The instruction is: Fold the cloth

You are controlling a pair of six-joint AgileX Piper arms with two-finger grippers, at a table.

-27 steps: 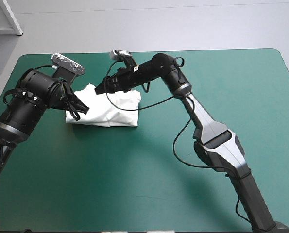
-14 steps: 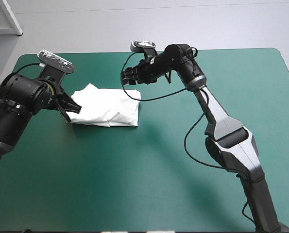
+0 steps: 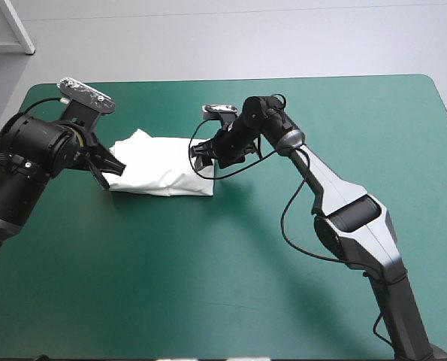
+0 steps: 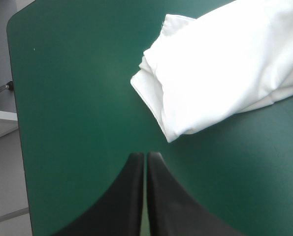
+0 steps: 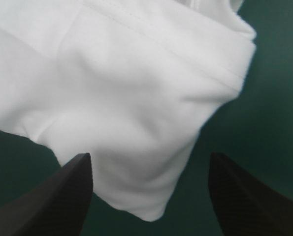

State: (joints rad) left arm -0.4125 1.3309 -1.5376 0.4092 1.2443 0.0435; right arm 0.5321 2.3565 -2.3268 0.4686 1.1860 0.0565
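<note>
In the high view the right claw (image 3: pixel 200 156) is covering the far right corner of the T-shirt (image 3: pixel 159 167) and is merging into one dark shape, too small to show its opening. The left claw (image 3: pixel 110 171) is overlapping the T-shirt's left edge, so contact there is going unseen. The left arm (image 3: pixel 28 158) is blocking part of the left edge of the counter (image 3: pixel 208 286), and the near edge is running out of the picture. In the left wrist view the frame is cutting off the T-shirt's right part; in the right wrist view it is spilling past the frame, only two corners showing.
</note>
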